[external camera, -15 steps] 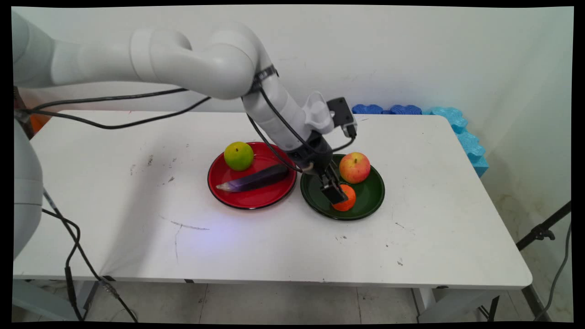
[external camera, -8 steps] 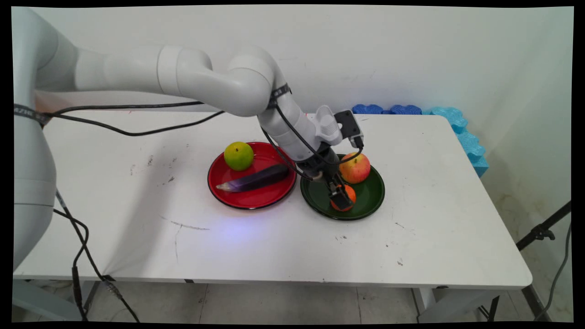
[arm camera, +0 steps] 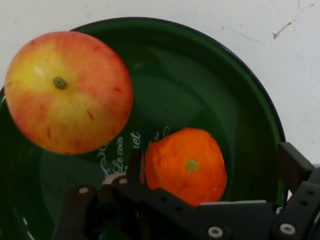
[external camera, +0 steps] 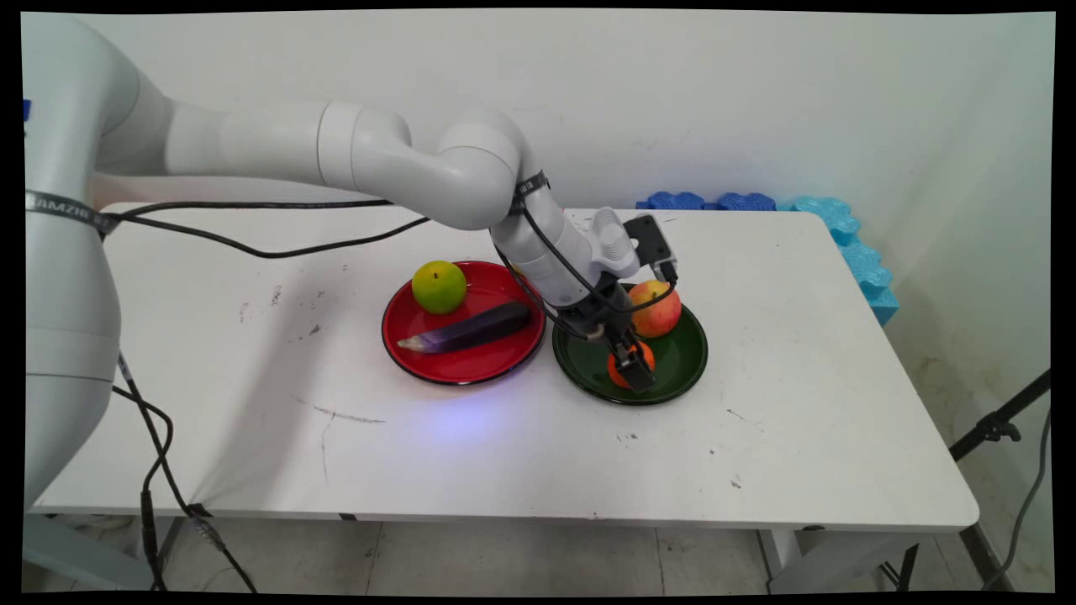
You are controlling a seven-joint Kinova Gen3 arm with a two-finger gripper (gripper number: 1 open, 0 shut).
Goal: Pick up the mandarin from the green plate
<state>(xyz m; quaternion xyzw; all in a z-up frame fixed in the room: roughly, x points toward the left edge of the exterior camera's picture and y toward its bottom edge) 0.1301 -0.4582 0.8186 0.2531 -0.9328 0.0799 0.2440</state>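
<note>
A dark green plate holds a red-yellow apple at its far side and a small orange at its near side. My black gripper is down in the plate and open, with one finger on each side of the orange. In the hand view the left finger lies against the orange, while the right finger stands well apart from it. The apple is just beyond the gripper, clear of it.
A red plate sits right beside the green one on its left, holding a green apple and a dark purple eggplant. Blue foam pieces lie at the table's far right corner. Black cables hang from the arm.
The arm has stretched further right and the gripper has come down from above the orange until its fingers straddle it. The fruit and the plates have not moved.
</note>
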